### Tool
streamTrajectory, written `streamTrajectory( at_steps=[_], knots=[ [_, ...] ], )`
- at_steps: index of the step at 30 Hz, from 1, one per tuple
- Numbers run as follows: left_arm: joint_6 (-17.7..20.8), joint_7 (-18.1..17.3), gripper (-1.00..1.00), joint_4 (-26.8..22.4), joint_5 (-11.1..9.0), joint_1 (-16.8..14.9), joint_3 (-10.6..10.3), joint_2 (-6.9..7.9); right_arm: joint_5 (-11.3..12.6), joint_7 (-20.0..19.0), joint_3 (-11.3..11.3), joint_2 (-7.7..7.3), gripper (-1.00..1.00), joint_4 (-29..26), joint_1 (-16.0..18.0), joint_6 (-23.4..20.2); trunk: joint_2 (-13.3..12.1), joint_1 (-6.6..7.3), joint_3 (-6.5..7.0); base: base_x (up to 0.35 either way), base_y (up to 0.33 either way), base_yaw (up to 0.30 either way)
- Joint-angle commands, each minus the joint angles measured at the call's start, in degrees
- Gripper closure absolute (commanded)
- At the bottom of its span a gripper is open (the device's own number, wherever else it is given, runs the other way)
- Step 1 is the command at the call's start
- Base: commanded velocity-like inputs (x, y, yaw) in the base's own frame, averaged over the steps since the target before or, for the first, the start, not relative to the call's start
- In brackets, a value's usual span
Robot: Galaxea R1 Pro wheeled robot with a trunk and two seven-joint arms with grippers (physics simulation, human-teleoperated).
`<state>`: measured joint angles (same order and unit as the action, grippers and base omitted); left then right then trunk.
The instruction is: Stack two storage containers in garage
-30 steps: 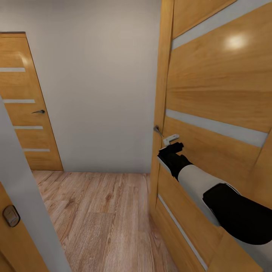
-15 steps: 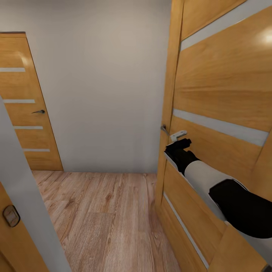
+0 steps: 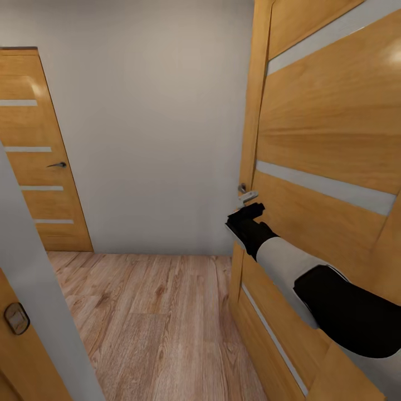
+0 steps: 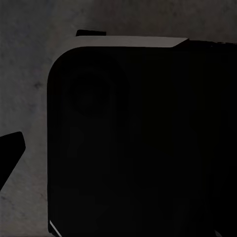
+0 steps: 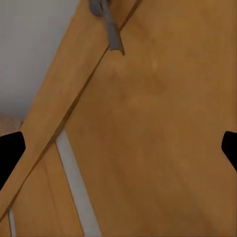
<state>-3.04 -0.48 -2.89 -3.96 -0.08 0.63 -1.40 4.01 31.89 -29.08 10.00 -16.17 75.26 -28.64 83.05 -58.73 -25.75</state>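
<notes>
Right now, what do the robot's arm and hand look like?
The right arm has a white forearm segment between glossy black, rounded sections. Its hand is matte black and blocky, with a small pale grey part on top. In the right wrist view, black fingertips show.

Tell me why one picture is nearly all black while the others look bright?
Left wrist view: a dark rounded body sits close before the lens, with dim mottled grey around it. Head view: evenly lit, a soft glare patch on the open wooden door well above the right gripper. Right wrist view: bright, slightly soft door surface.
</notes>
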Motion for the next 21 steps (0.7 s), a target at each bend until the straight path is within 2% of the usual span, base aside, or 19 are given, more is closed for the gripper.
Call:
streamTrajectory(
  at_steps=[1, 21],
  knots=[
    [-0.15, -0.05, -1.00, -0.01, -0.41, -0.01, 0.03, -0.01, 0.46, 0.31, -0.45, 0.00, -1.00, 0.00, 0.07, -0.35, 0.03, 0.00, -0.06, 0.000, 0.000, 0.000],
    [-0.13, -0.05, -1.00, -0.01, -0.43, -0.01, 0.07, 0.06, 2.31, -0.84, -0.37, 0.00, -1.00, -0.18, -0.28, 2.82, 0.03, 0.00, -0.06, 0.000, 0.000, 0.000]
  ],
)
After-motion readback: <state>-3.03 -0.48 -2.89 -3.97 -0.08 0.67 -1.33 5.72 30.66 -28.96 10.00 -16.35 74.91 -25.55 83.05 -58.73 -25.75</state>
